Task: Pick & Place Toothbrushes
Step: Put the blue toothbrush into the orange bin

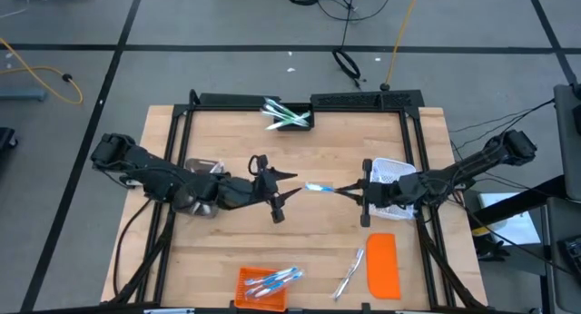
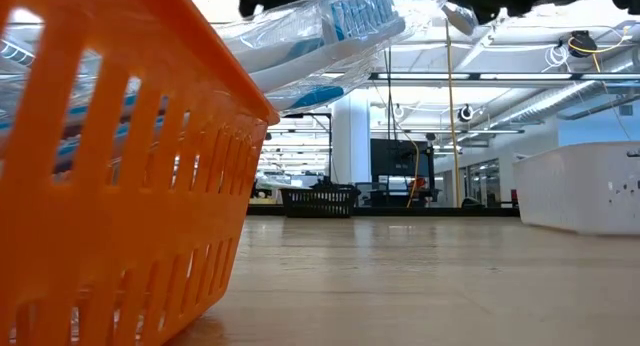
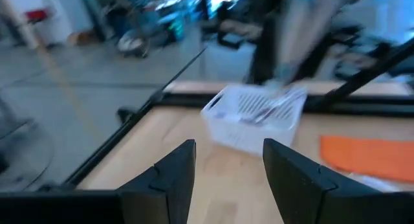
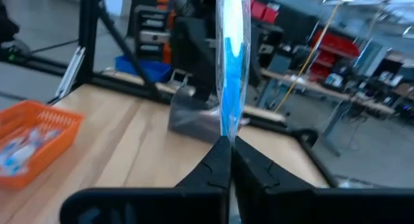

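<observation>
A toothbrush in a clear wrapper, white with blue (image 1: 318,187), hangs in the air over the middle of the table with my right gripper (image 1: 340,189) shut on it. In the right wrist view the toothbrush (image 4: 233,68) sticks out past the gripper (image 4: 229,153). My left gripper (image 1: 292,185) stands open just left of the toothbrush's free end, with nothing between its fingers (image 3: 174,175). More toothbrushes lie in the orange basket (image 1: 263,285), in the black bin (image 1: 289,114) and loose on the table (image 1: 349,273). My right gripper pinches the wrapped toothbrush by one end (image 4: 226,134) between its two fingers. The fingers come in level from the table's right side and lie along the toothbrush. It sticks out beyond the fingertips toward my left gripper, lifted clear of the table.
A white mesh basket (image 1: 392,173) stands at the right beside my right arm. A flat orange lid (image 1: 383,264) lies near the front right. A grey container (image 1: 204,182) sits under my left arm. Black frame rails run along the table's edges.
</observation>
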`<move>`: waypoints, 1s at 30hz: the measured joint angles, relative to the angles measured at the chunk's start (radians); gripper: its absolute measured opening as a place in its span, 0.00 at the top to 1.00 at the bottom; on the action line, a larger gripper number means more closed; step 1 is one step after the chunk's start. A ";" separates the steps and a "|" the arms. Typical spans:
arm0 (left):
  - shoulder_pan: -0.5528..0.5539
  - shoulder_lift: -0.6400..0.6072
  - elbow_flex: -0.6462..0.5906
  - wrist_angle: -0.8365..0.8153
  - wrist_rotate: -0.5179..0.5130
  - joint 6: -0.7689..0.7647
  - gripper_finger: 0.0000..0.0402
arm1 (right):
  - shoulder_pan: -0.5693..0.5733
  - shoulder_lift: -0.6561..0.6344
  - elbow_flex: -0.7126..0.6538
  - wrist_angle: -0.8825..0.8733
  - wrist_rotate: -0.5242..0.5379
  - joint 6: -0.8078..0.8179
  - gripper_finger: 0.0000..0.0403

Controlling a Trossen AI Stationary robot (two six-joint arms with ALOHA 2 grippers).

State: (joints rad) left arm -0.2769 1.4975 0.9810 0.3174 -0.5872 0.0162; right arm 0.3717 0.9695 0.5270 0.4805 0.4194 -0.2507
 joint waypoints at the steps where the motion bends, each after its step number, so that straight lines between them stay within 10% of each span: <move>1: 0.008 0.000 0.000 0.027 0.034 0.019 0.54 | -0.007 0.000 0.000 0.015 0.000 -0.009 1.00; 30: 0.192 0.000 0.000 0.387 0.460 0.094 0.54 | -0.078 0.007 0.000 0.093 -0.005 -0.034 1.00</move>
State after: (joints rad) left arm -0.0845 1.4979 0.9810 0.7040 -0.1268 0.1101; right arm 0.2939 0.9768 0.5274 0.5735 0.4149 -0.2852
